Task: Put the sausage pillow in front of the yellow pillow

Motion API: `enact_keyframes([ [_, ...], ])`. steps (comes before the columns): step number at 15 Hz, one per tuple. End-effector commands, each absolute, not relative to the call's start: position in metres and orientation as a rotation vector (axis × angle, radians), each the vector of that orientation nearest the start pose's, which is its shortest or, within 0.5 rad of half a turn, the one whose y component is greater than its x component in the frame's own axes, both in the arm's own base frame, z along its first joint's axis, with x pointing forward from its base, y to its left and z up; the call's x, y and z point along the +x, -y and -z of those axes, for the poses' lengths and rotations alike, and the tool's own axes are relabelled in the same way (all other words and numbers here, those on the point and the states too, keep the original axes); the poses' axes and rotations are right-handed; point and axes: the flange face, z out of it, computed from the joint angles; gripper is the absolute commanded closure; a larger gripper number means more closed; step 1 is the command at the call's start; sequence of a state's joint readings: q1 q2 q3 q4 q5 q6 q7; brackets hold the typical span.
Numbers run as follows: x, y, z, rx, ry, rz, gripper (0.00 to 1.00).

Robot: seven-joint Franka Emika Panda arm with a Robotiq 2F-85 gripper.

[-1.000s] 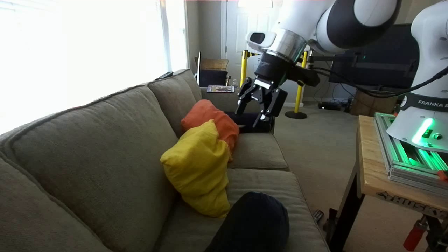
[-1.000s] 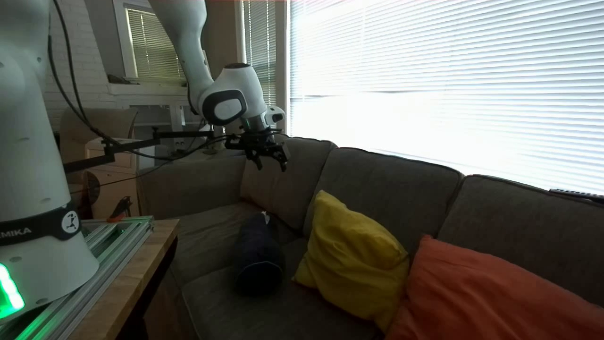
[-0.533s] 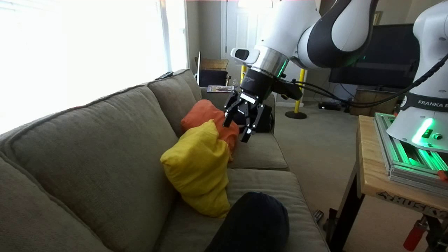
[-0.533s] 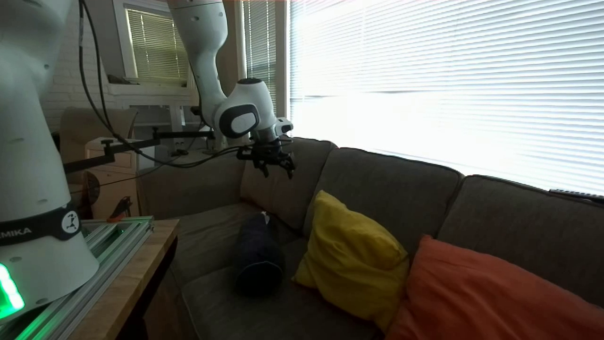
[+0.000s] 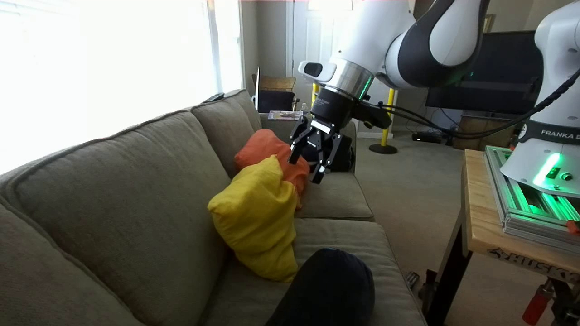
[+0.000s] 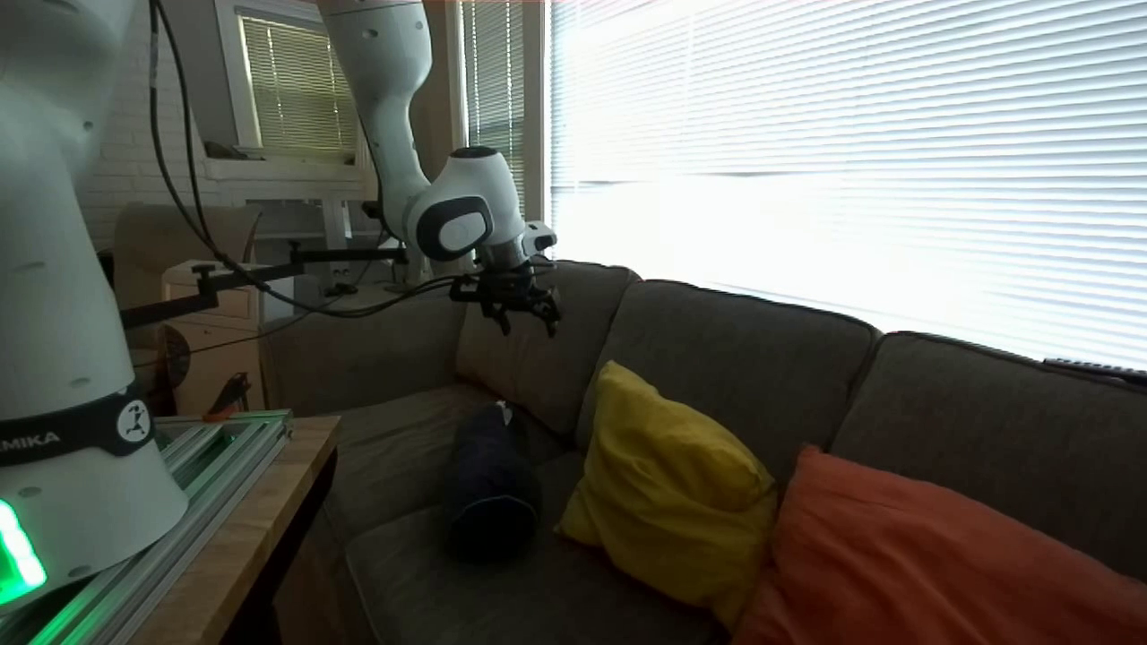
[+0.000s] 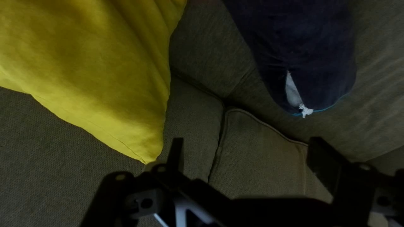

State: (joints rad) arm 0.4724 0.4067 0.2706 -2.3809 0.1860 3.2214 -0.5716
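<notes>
The sausage pillow [image 5: 331,290] is a dark navy cylinder lying on the sofa seat. It shows whole in an exterior view [image 6: 491,484], beside the yellow pillow [image 6: 676,493]. In the wrist view the sausage pillow [image 7: 303,47] is at the upper right, with a slit showing white at its near end. The yellow pillow [image 5: 258,217] leans on the sofa back; in the wrist view it [image 7: 94,72] fills the upper left. My gripper [image 5: 306,168] is open and empty in the air above the sofa, apart from both pillows. Its fingers [image 7: 246,141] are wide apart; it also shows in an exterior view [image 6: 528,329].
An orange-red cushion [image 6: 932,555] rests against the yellow pillow's side. A dark cushion [image 5: 346,156] lies at the sofa's far end, partly behind the gripper. The sofa back [image 5: 136,190] runs along the window. The robot's wooden table [image 5: 480,213] stands opposite the sofa.
My arm has moved lower and further over the sofa, between one second and half a second ago. Since then it has hardly moved. The gripper stays open and the pillows have not moved.
</notes>
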Motion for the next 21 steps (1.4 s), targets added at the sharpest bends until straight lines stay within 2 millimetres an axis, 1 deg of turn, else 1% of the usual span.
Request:
enact_keyframes([
  [1,0.405,-0.351,-0.205,-2.498,1.499,0.626,0.00],
  [11,0.405,-0.351,-0.205,-2.498,1.499,0.626,0.00],
  [12,0.399,-0.357,-0.205,-2.483,1.502,0.645,0.00],
  [13,0.397,-0.362,-0.205,-2.473,1.556,0.647,0.00],
  [16,0.401,-0.383,-0.208,-2.426,1.686,0.688,0.00],
  [19,0.399,-0.405,-0.216,-2.370,1.770,0.728,0.00],
  [21,0.396,-0.416,-0.218,-2.341,1.804,0.744,0.00],
])
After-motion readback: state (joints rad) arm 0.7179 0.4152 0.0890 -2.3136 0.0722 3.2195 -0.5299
